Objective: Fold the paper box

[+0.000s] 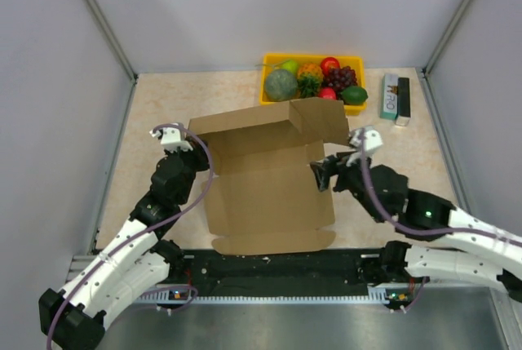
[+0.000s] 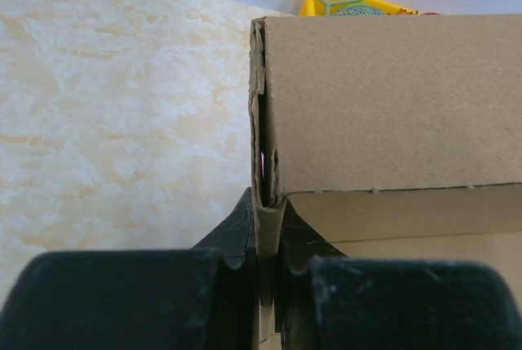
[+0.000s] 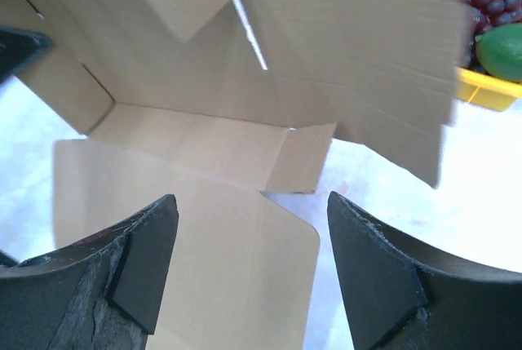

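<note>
The left tool point(image 2: 267, 240) is pinched shut on an edge of the paper box point(image 1: 265, 191). The right tool point(image 3: 253, 244) is wide open and empty, with the paper box just in front.

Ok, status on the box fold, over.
Left tool shut on box, left wall. Right tool open by its right side. Box part-folded, back flap up. Tray behind, not blocking.

Lab test cell — grey panel walls point(image 1: 204, 7)
</note>
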